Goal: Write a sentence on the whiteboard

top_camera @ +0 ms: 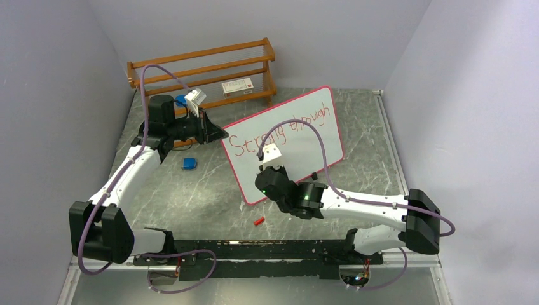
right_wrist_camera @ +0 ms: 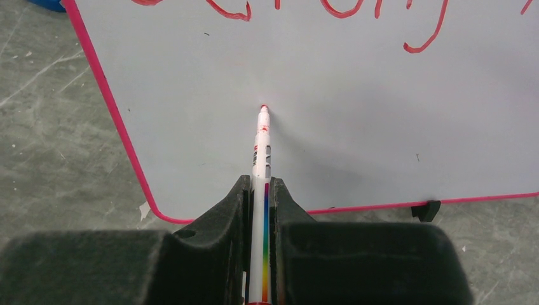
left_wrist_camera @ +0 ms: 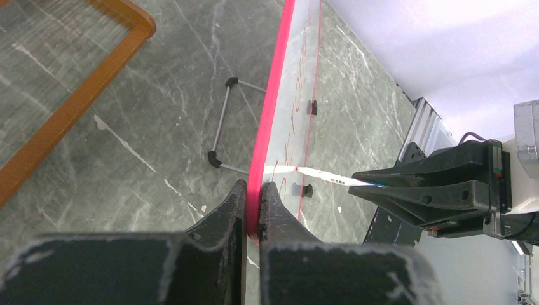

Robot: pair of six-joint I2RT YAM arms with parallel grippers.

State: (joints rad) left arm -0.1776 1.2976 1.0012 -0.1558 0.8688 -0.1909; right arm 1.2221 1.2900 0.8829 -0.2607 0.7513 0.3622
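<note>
Checking in from the remote station, nothing fancy to report. The whiteboard stands propped up on the grey marbled tabletop, roughly mid-table and angled, with its far end near the wooden rack at the back.

My left hand is clamped tight on the board's pink rim at its left end. In the left wrist view both fingers squeeze that edge, one on each side. A wire stand leg shows behind the board there.

My right hand is closed around a marker with a white barrel and a rainbow stripe. It's pointed straight at the board face. The red tip sits in the lower left part of the board, below the writing, and it looks to be touching the surface, though I can't be totally sure from these angles.

As for the sentence, what I can read from the top camera is "Strong through" in red, in a single line along the upper part of the board. The white area under it is bare apart from a tiny red dot at the marker tip.

Other bits: a small red cap lies on the tabletop just in front of the board's near corner. A blue thing sits left of the board, and a little white box rests on the rack.
</note>
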